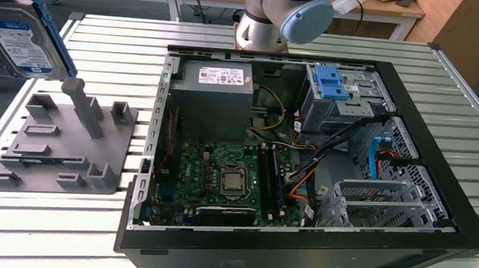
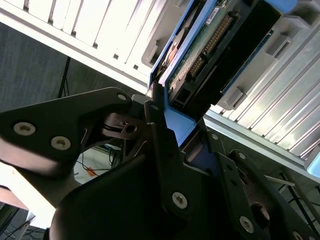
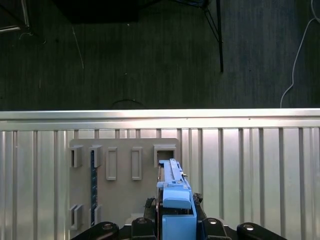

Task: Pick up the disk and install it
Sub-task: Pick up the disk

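Slatted metal table (image 1: 38, 234), dark floor beyond. Open computer case (image 1: 298, 264) lies flat on it, motherboard (image 1: 219, 183) and grey power-supply box (image 1: 212, 100) exposed. Robot arm (image 1: 282, 17) behind case. Grey holder plate (image 1: 53, 152) on table at exterior view's left of case. Disk (image 1: 18, 39) up in air above plate, not touching it, on edge, label toward camera. Second wrist view: gripper (image 2: 182, 127) clamped on disk's blue frame, fingers (image 2: 160, 130) pressed to both sides. First wrist view: disk (image 3: 175, 200) seen edge-on over plate
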Available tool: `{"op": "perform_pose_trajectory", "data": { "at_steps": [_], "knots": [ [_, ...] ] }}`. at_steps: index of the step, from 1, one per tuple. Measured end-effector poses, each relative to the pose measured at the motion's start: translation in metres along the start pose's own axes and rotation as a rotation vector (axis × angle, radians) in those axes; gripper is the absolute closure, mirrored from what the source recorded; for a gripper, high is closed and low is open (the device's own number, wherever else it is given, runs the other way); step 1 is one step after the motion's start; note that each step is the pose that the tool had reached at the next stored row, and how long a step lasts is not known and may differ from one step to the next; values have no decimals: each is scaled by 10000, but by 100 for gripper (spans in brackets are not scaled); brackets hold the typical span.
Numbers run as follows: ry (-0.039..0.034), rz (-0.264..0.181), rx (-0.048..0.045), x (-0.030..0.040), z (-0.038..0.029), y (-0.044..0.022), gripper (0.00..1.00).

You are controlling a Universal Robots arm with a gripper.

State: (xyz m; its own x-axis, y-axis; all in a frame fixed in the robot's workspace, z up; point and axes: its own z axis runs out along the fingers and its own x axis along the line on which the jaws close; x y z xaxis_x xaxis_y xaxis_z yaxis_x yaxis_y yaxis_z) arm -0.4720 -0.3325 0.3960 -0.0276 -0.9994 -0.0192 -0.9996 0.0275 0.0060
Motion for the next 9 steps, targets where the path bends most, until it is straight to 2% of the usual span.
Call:
{"op": "perform_pose_trajectory", "data": {
  "at_steps": [9],
  "knots": [
    [-4, 0, 1, 0, -8, 0, 64]
  ]
}}
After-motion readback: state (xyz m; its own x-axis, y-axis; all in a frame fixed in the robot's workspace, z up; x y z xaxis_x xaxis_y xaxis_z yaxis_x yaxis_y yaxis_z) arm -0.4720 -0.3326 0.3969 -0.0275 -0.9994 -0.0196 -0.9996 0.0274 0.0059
